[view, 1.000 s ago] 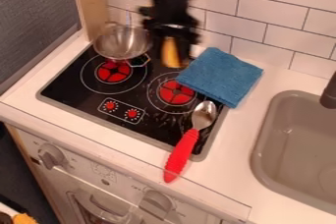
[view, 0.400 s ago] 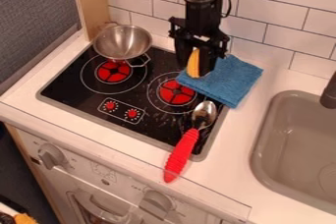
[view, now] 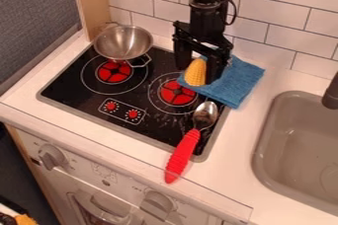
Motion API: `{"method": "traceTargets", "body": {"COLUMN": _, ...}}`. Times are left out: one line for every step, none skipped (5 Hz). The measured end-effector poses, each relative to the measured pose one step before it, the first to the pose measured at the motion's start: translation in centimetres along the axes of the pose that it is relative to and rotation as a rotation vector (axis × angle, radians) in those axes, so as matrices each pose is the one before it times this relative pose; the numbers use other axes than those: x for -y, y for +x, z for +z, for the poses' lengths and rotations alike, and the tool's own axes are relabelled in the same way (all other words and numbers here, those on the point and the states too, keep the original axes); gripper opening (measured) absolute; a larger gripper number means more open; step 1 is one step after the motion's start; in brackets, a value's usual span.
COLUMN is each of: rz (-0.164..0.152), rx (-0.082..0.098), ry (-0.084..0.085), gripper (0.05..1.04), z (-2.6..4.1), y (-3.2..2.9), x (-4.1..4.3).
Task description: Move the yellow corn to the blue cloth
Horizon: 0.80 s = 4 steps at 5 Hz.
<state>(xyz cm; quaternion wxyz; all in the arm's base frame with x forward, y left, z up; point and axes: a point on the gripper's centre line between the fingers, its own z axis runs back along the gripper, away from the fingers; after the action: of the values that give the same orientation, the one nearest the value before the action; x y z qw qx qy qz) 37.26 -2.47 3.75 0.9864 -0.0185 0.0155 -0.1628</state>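
Observation:
The black gripper (view: pixel 198 68) hangs over the left part of the blue cloth (view: pixel 237 82), coming down from the top edge. Its fingers stand apart, so it is open. Yellow corn (view: pixel 196 73) shows between and just in front of them, against the cloth's left edge beside the right-hand burner. The corn's upper end is partly hidden by the gripper, and whether it still touches a finger is hard to tell.
A metal pot (view: pixel 123 43) stands on the rear left burner. A spoon with a red handle (view: pixel 183 156) lies across the stove's front right edge. The grey sink (view: pixel 290 145) is at the right, the tiled wall behind.
Corn and gripper came from the left to the cloth. Since the later earlier frame, the fingers have spread, and the corn sits slightly lower with a broader side showing.

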Motion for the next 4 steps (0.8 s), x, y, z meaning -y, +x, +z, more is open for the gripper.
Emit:
{"method": "traceTargets", "body": {"rz": -0.0175, "rx": 0.0296, "ry": 0.0117, "gripper": 1.001, "z": 1.396, "y": -0.238, "x": 0.717}}
{"method": "traceTargets", "body": {"rz": 0.0056, "rx": 0.0373, "ry": 0.0033, "gripper": 1.001, "z": 1.487, "y": -0.429, "x": 0.395}}
{"method": "traceTargets", "body": {"rz": 0.0293, "rx": -0.0042, "ry": 0.0273, "gripper": 1.001, "z": 0.127, "y": -0.39, "x": -0.341}}
{"method": "traceTargets", "body": {"rz": 0.0657, "rx": 0.0039, "ry": 0.0438, "gripper": 1.001, "z": 0.424, "y": -0.583, "x": -0.432}}
